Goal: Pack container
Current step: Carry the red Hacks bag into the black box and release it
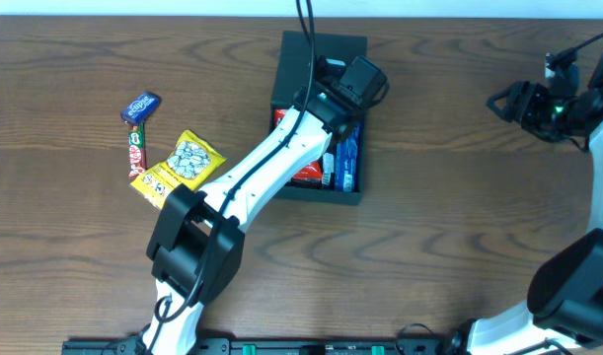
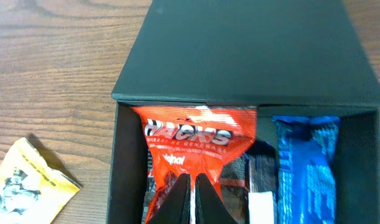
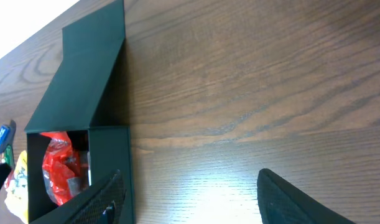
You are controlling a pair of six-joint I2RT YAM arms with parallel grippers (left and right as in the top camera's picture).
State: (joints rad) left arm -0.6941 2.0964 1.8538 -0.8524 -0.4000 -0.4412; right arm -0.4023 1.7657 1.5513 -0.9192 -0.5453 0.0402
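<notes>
Colours we see
The teal-black cardboard box (image 2: 239, 56) is plain, the red foil packet (image 2: 196, 143) lettered white, the plastic wrapper (image 2: 311, 168) blue, the wooden table (image 1: 459, 197) grained brown.

In the container (image 1: 345, 47), a snack pouch (image 2: 196, 143) lies at a wrapped bar's (image 2: 311, 168) nine o'clock; a snack bag (image 1: 186, 163) lies at the container's nine o'clock.

Just ahead of your left gripper (image 2: 191, 183), matte black plastic, a glossy, crinkled red foil packet (image 2: 199, 143) lies in the matte dark cardboard container (image 2: 252, 50). Beside it are shiny blue wrappers (image 2: 311, 168). The table (image 2: 53, 62) is smooth, grained brown wood.
</notes>
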